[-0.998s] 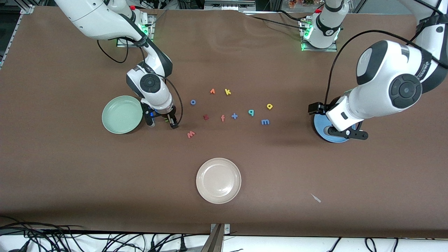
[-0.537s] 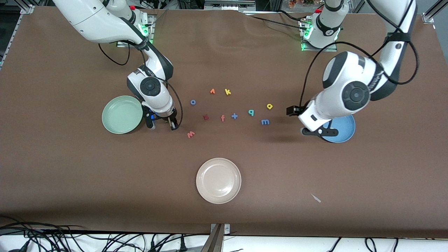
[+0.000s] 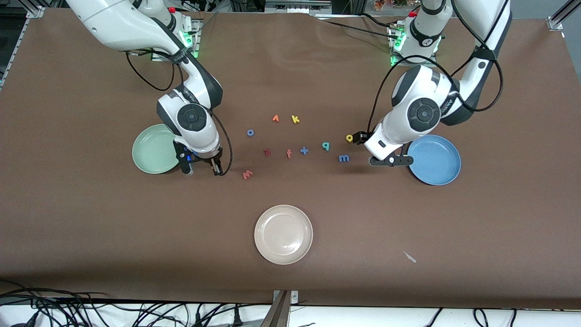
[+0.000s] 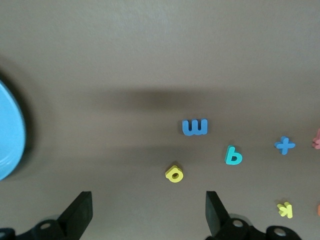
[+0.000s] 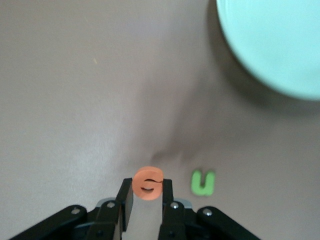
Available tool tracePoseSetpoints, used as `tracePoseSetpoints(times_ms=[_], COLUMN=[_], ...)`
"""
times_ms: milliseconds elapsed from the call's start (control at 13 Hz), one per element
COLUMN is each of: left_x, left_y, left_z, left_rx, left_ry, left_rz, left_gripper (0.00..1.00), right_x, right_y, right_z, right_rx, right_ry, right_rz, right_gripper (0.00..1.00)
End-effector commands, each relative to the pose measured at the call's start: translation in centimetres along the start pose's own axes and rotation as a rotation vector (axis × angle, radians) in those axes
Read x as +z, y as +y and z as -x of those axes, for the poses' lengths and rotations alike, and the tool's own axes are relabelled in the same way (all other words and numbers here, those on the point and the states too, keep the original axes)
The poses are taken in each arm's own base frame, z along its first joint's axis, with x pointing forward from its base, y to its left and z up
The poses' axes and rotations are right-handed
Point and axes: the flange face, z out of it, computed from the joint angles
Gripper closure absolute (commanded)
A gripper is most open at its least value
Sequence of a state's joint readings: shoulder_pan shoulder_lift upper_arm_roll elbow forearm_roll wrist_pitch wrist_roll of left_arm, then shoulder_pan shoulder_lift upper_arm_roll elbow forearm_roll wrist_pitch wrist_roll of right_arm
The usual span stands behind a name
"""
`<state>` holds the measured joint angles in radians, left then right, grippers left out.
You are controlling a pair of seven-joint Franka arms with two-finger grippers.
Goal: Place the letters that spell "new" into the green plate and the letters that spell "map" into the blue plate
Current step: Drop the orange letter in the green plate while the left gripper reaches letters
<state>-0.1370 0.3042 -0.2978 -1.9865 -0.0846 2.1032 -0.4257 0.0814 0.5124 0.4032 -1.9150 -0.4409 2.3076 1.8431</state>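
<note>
Since the earlier frames the left arm has swung off the round medium-blue plate point(image 3: 435, 160) toward the letters, and the right gripper point(image 5: 147, 197) has closed and lifted slightly. The right gripper now pinches the small orange foam e point(image 5: 148, 182) between its fingers, just above the table; the green foam u point(image 5: 203, 182) lies on the mat just beside it, and the round pale mint-green plate point(image 3: 153, 149) sits close by, empty. The salmon-red foam w point(image 3: 247, 174) lies nearby. The left gripper point(image 4: 147, 210), jaws wide and empty, hovers near the yellow foam a point(image 4: 174, 174), blue foam m point(image 4: 194, 127) and teal foam p point(image 4: 233, 156). Step in hand: carrying the e. The next move probably calls for a short carry over the green plate's rim before release.
</note>
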Motion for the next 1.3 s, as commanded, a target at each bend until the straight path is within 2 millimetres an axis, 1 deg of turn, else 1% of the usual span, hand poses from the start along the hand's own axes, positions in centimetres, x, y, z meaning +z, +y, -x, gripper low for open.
tracePoseSetpoints(times_ms=[0,77,153,230,307,384,460,537,614,767,844,921,998,1074,1151,1228], left_x=[1.1,1.5,2.1,2.3,2.6,2.9,3.3,3.8,4.0,5.4,6.3,6.7,7.4,8.0,8.7,9.7], left_y=[-0.7,-0.3,-0.3,-0.3,-0.2,0.0,0.0,0.1,0.1,0.3,0.3,0.3,0.4,1.1,1.6,1.8], left_z=[2.0,2.3,2.4,2.4,2.5,2.6,2.6,2.5,2.4,2.6,2.7,2.6,2.3,2.5,2.7,2.8], left_rx=[-0.014,-0.006,-0.004,-0.005,-0.002,0.002,0.003,0.003,0.002,0.006,0.006,0.003,-0.014,-0.016,-0.014,-0.021], left_ry=[0.026,0.032,0.022,0.019,0.012,0.008,0.0,-0.007,-0.004,0.003,0.0,0.006,0.005,0.008,0.007,-0.007], left_rz=[0.007,0.01,0.006,0.006,0.004,0.002,0.0,-0.001,0.002,0.007,0.007,0.012,0.016,0.018,0.018,0.015], left_gripper=[0.01,0.01,0.01,0.01,0.01,0.01,0.01,0.01,0.01,0.01,0.01,0.01,0.01,0.02,0.03,0.05], right_x=[-2.2,-2.6,-2.6,-2.5,-2.4,-2.2,-1.8,-1.2,-0.9,0.4,0.5,0.8,0.5,-0.1,-0.6,-1.1], right_y=[1.5,2.0,2.6,3.4,4.5,6.1,8.0,9.3,10.3,12.4,12.8,13.2,13.2,13.2,13.0,12.7], right_z=[-2.1,-4.0,-6.1,-8.2,-10.8,-13.1,-16.2,-17.3,-17.0,-16.6,-16.9,-17.4,-17.4,-17.2,-16.8,-16.0], right_rx=[-0.172,-0.206,-0.242,-0.27,-0.303,-0.338,-0.347,-0.351,-0.351,-0.353,-0.345,-0.332,-0.322,-0.318,-0.32,-0.332], right_ry=[0.054,0.066,0.062,0.035,-0.012,-0.062,-0.102,-0.144,-0.162,-0.163,-0.163,-0.167,-0.175,-0.18,-0.186,-0.193], right_rz=[0.09,0.114,0.131,0.144,0.156,0.159,0.149,0.132,0.123,0.111,0.108,0.115,0.108,0.103,0.101,0.098], right_gripper=[0.94,0.94,0.94,0.94,0.93,0.93,0.92,0.92,0.92,0.87,0.61,0.27,0.23,0.1,0.06,0.06])
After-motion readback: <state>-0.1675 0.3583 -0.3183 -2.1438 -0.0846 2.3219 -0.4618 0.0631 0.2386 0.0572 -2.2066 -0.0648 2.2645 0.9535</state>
